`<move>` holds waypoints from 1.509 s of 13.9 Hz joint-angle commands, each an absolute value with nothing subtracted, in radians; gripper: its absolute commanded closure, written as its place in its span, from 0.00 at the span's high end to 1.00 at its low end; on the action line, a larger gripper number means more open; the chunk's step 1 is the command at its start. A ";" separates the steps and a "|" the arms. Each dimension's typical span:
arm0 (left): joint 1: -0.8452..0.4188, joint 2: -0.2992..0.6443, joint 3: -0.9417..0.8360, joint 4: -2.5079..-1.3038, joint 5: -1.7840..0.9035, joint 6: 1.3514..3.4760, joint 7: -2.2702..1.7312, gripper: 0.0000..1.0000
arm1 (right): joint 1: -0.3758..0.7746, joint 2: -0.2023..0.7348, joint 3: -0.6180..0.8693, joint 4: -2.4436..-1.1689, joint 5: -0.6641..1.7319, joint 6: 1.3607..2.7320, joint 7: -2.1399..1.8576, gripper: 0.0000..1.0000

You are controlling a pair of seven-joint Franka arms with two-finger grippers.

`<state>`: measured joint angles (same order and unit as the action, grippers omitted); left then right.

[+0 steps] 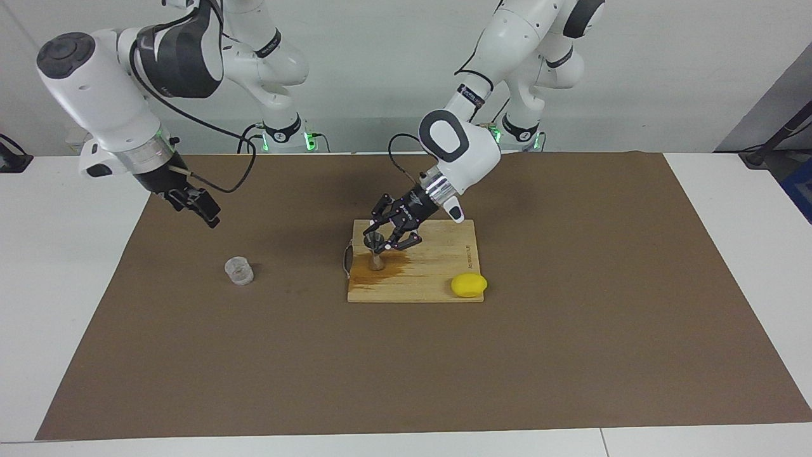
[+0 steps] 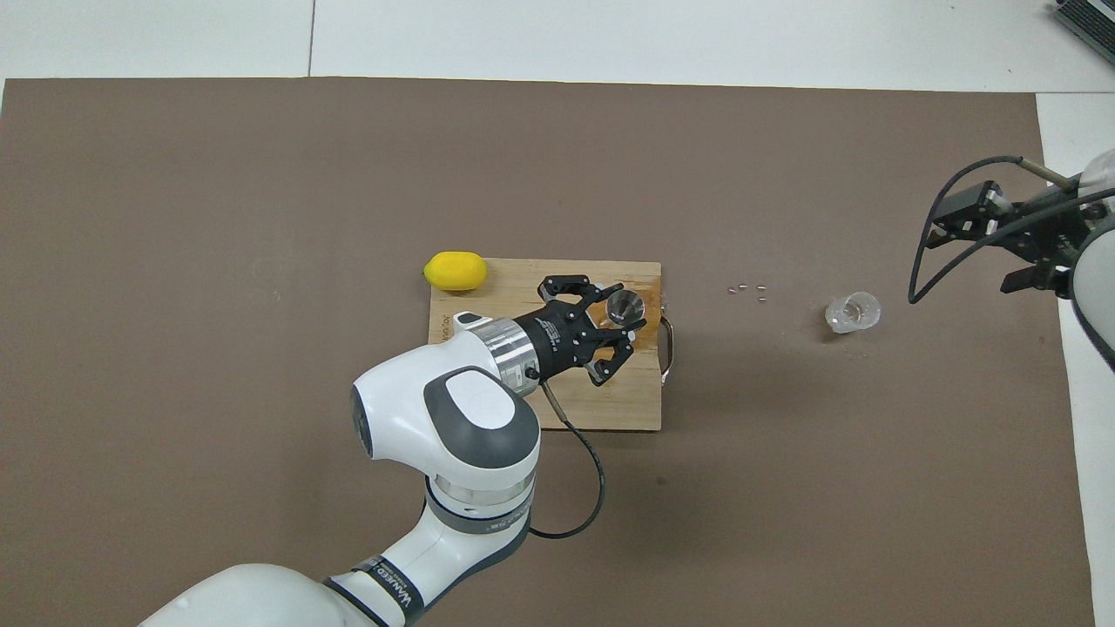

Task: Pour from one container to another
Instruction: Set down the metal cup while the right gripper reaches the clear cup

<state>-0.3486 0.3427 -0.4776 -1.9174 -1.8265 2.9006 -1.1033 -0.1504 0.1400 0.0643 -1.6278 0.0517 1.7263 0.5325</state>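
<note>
The steel jigger (image 1: 375, 249) stands upright on the wooden cutting board (image 1: 438, 279), on a wet brown stain. My left gripper (image 1: 388, 240) is partly closed, tilted down over the board, with its fingers on either side of the jigger's top cone; I cannot tell whether they touch it. The jigger also shows in the overhead view (image 2: 625, 306), by the left gripper (image 2: 620, 326). The clear cup (image 1: 239, 271) stands on the brown mat toward the right arm's end; it also shows in the overhead view (image 2: 854, 311). My right gripper (image 1: 204, 211) hangs open and empty above the mat near the cup, also seen from overhead (image 2: 980, 251).
A yellow lemon (image 1: 469, 285) lies at the board's corner farthest from the robots. The board has a metal handle (image 2: 669, 344) on the cup's side. A few small bits (image 2: 746, 290) lie on the mat between board and cup. The brown mat (image 1: 571, 355) covers the white table.
</note>
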 commanded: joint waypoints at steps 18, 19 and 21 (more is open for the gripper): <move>-0.371 0.307 -0.465 -1.917 -1.637 2.925 -1.109 1.00 | -0.394 0.440 0.072 -1.719 0.495 1.839 0.970 1.00; -0.373 0.278 -0.465 -1.917 -1.635 2.925 -1.109 1.00 | -0.397 0.443 0.072 -1.735 0.514 1.856 0.938 1.00; -0.359 0.217 -0.463 -1.934 -1.623 2.921 -1.114 1.00 | -0.405 0.443 0.072 -1.765 0.520 1.868 0.922 1.00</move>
